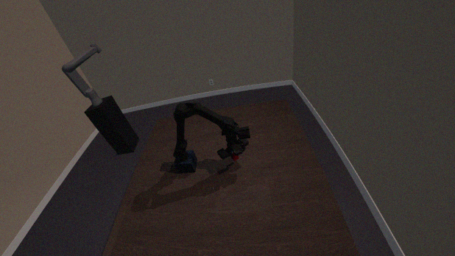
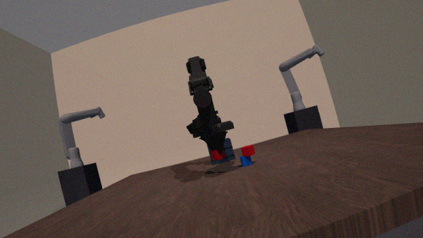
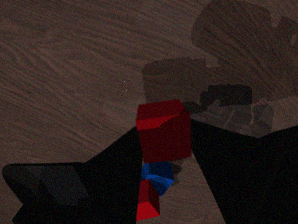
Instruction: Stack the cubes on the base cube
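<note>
My gripper (image 2: 218, 152) (image 3: 162, 128) is shut on a red cube (image 1: 235, 157) (image 2: 216, 156) (image 3: 166, 141). The cube hangs above the table, with shadow beneath it in the exterior view, and looks roughly level there. The blue base cube (image 2: 245, 161) (image 3: 158, 176) stands on the table, to the right of the held cube in the exterior view. The other red cube (image 2: 248, 150) (image 3: 148, 206) rests on the base's top, offset to one side. In the wrist view the held cube and left finger partly hide these two. In the top view the arm hides the base cube.
The wooden table (image 1: 258, 213) (image 2: 171, 212) carries the arm's blue-grey base block (image 1: 191, 162) (image 2: 229, 150), behind the cubes in the exterior view. Two grey arms (image 2: 67, 137) (image 2: 291, 82) stand on dark pedestals beyond the table. The arm's shadow falls across the wood.
</note>
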Robot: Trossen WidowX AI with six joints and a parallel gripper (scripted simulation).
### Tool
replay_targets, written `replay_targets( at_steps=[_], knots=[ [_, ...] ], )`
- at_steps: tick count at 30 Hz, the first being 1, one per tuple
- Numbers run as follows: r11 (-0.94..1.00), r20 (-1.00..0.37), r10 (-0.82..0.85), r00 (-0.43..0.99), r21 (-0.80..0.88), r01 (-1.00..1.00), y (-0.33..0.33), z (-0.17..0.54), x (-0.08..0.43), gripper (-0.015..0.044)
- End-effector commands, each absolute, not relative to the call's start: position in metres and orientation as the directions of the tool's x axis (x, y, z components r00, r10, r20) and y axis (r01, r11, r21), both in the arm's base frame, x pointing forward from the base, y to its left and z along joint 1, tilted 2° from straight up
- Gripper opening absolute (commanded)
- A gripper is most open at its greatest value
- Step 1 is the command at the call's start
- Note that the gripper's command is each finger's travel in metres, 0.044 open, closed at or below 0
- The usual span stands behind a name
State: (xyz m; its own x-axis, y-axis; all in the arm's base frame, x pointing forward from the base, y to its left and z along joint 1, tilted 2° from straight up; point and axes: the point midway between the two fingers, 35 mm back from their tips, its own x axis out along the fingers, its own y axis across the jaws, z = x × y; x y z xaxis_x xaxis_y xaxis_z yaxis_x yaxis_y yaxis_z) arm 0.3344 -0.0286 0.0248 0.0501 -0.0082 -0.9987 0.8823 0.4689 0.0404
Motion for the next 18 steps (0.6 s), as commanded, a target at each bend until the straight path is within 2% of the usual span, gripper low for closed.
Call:
replay_targets(
  at_steps=[1, 18],
  knots=[
    [0.465, -0.998, -0.005, 0.068, 0.058, 0.883, -0.028, 0.044, 0.337, 0.0105],
    [0.471, -0.998, -0.005, 0.068, 0.058, 0.880, -0.027, 0.081, 0.329, 0.0105]
  ],
)
